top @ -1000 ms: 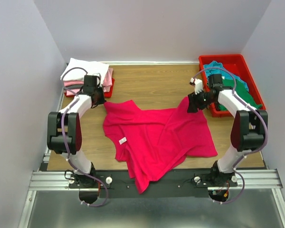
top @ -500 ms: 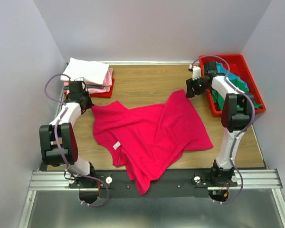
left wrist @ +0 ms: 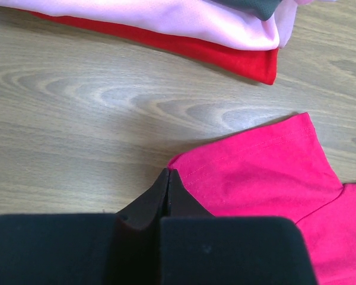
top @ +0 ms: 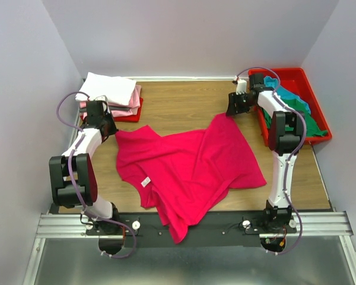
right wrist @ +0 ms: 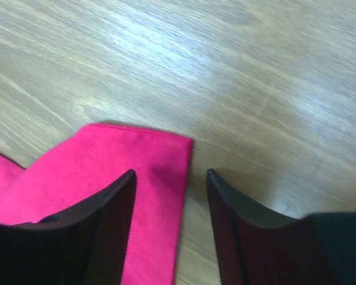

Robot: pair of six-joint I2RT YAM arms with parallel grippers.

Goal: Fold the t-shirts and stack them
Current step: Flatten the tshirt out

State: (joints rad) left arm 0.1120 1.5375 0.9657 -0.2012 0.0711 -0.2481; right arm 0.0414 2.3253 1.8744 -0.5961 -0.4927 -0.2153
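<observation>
Crimson-pink soft cloth t-shirt (top: 190, 163) lies spread but wrinkled on the brown wooden worktop (top: 178, 104), between my two arms. Its small white neck label (top: 146, 182) faces up, and one part of the cloth reaches past the near edge.

My left tool (left wrist: 168, 173) is closed, with both fingers pressed together. Its tip meets the corner of one sleeve hem; I cannot tell if any cloth is pinched inside.

My right tool (right wrist: 169, 173) has its jaws apart at a middle width, above the far right corner of the same shirt. One finger is over the cloth and the other is over bare wood.

A pile of folded white and pale pink t-shirts (top: 110, 92) rests on a folded red one at the far left. Teal and green t-shirts (top: 288, 101) lie in a deep red plastic tray (top: 299, 76) at the far right.
</observation>
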